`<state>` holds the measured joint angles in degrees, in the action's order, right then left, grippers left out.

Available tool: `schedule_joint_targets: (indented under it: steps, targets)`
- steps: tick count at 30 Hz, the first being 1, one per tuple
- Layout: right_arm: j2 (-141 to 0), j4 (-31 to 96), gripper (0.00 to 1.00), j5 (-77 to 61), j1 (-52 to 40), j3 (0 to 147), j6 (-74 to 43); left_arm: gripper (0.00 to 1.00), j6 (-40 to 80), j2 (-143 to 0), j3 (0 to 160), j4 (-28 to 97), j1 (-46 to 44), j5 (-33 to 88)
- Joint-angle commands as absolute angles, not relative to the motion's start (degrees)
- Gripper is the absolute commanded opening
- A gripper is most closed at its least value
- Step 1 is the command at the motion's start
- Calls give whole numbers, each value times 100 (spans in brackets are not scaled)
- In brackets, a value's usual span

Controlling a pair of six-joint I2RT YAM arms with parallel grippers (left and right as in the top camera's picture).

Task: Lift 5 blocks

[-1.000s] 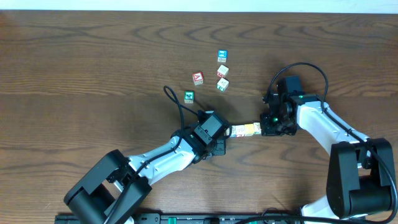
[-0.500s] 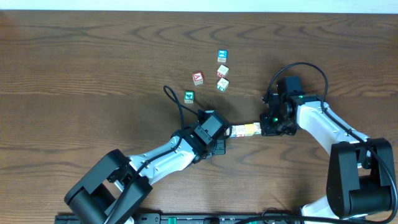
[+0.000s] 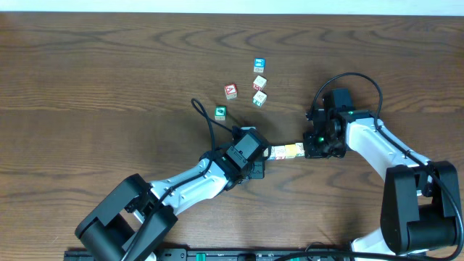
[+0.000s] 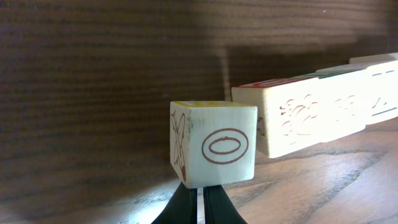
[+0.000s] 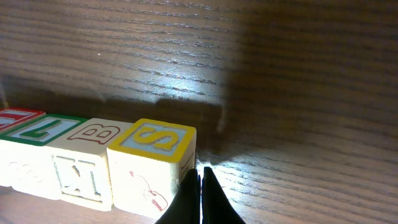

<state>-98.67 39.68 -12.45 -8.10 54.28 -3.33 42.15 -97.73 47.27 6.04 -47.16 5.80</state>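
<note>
From the near left corner of the wooden table [image 3: 87, 72], the left arm [image 3: 181, 181] reaches toward the middle. Farther back lie a green-faced cube [image 3: 220, 112] and then a red-faced cube [image 3: 230, 90]. Just right of those, three loose cubes sit in a near-to-far line: a cream cube with green edging [image 3: 259, 98], a cream cube with a reddish picture [image 3: 259, 83], and a blue-faced cube [image 3: 258, 65] farthest back. All five are well apart from both arms. The left gripper [image 3: 265, 154] is clenched, fingers together with nothing between them, and its tip meets the left end of the row of blocks [image 3: 286, 151]. This row lies left to right in the middle of the table, cream at its left and yellow at its right. In the left wrist view the closed tips touch the lower edge of the O block [image 4: 214, 144], with more of the row running off to the right behind it. Whether the O block touches the rest cannot be told. In the right wrist view the yellow-framed S block [image 5: 155, 158] ends the row, flush with the B block [image 5: 93, 149] and the T block [image 5: 40, 134]. The right gripper [image 3: 307, 149] is also pinched together on nothing, its tip just at the S block's right edge. The right arm [image 3: 377, 145] comes in from the near right.
</note>
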Motion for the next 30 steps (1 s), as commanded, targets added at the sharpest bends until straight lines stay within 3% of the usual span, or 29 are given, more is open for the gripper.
schedule_joint_targets:
  steps: [1, 30]
  targets:
    - [-9880, 3953, 1, -1315, -873, 5408, -246, 7, 4165, -9848, 4624, 541, -4718, 489]
    - [-9880, 3935, 1, -1313, -873, 5408, -246, 7, 4189, -9848, 4624, 390, -4718, 523]
